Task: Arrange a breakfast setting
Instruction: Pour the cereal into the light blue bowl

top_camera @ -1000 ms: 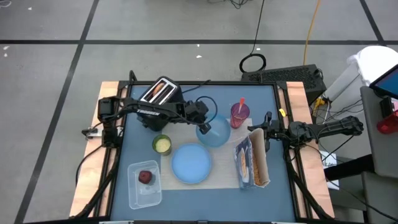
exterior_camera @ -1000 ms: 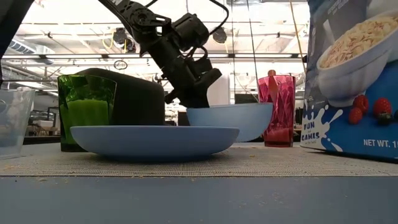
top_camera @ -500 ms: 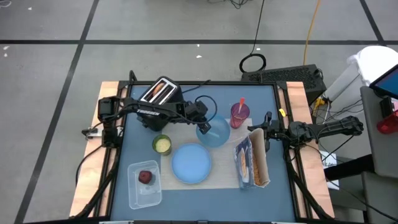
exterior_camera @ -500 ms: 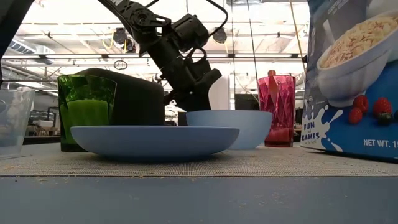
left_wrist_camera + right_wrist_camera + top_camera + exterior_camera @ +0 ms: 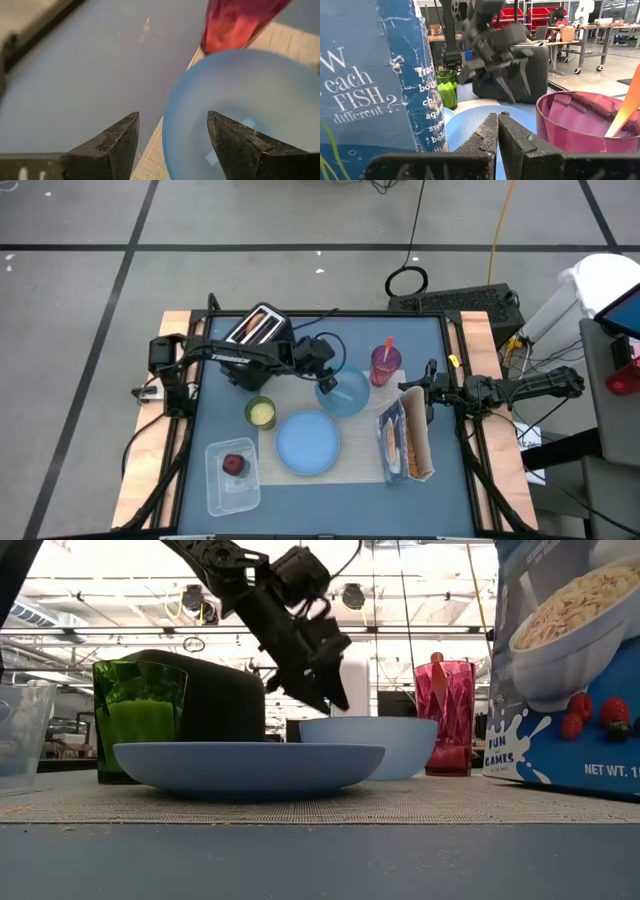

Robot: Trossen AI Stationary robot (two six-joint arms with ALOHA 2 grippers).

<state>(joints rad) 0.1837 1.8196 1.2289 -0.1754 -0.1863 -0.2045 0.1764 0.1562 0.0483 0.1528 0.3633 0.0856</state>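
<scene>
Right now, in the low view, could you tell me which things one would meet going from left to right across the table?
Clear container → green cup → light-blue plate → blue bowl → purple cup → cereal box.

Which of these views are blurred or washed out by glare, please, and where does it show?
Low view: bright windows behind backlight the scene, so the left end effector above the blue bowl is a dark shape. Left wrist view: the purple cup is soft, out of focus. Right wrist view: the left arm's fingers are motion-blurred; the cereal box print stays sharp.
</scene>
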